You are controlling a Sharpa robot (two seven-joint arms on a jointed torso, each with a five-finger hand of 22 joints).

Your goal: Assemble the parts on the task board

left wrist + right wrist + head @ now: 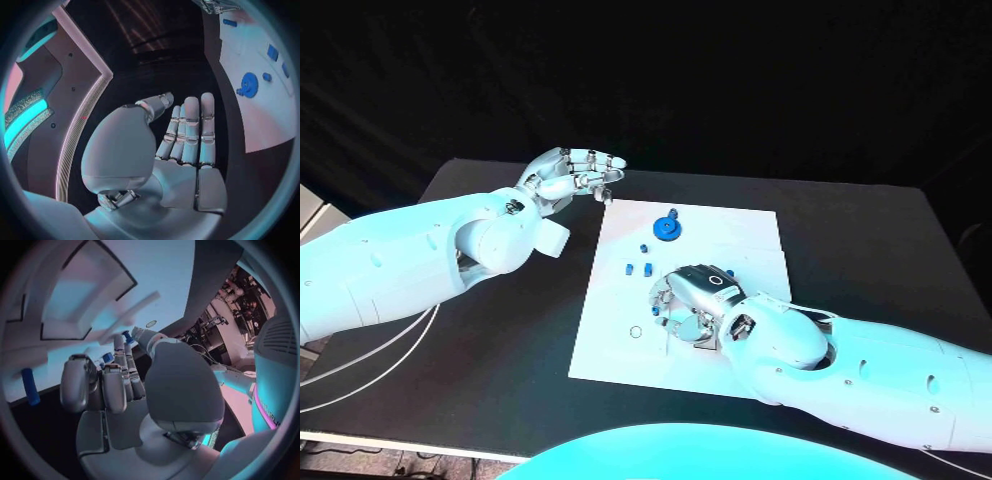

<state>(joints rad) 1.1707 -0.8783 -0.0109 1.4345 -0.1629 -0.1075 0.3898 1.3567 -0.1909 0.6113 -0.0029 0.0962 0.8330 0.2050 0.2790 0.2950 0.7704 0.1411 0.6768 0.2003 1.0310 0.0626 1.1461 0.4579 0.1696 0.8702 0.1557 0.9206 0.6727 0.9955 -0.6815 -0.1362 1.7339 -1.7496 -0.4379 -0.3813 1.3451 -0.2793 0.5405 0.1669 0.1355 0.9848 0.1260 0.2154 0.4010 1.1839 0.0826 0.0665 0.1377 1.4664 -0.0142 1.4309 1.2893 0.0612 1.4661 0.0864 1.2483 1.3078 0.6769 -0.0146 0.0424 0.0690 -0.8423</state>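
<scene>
The white task board (pixel 733 225) lies in the middle of the black table. A blue gear (pixel 669 228) stands near its far left part, with small blue pieces (pixel 639 268) a little nearer. My left hand (pixel 574 175) hovers raised beyond the board's far left corner, fingers partly curled and close together, holding nothing. The gear (pixel 248 85) lies off to its side. My right hand (pixel 692 300) is low over the board's middle, fingers curled down. A small blue piece (pixel 127 335) shows right between its thumb and fingertip; I cannot tell whether it is pinched.
A blue peg (pixel 29 386) lies on the board beside the right hand. A square recess (pixel 81 295) is cut into the board ahead of the fingers. A small round hole (pixel 636 331) sits near the board's near left edge. Black table surrounds the board.
</scene>
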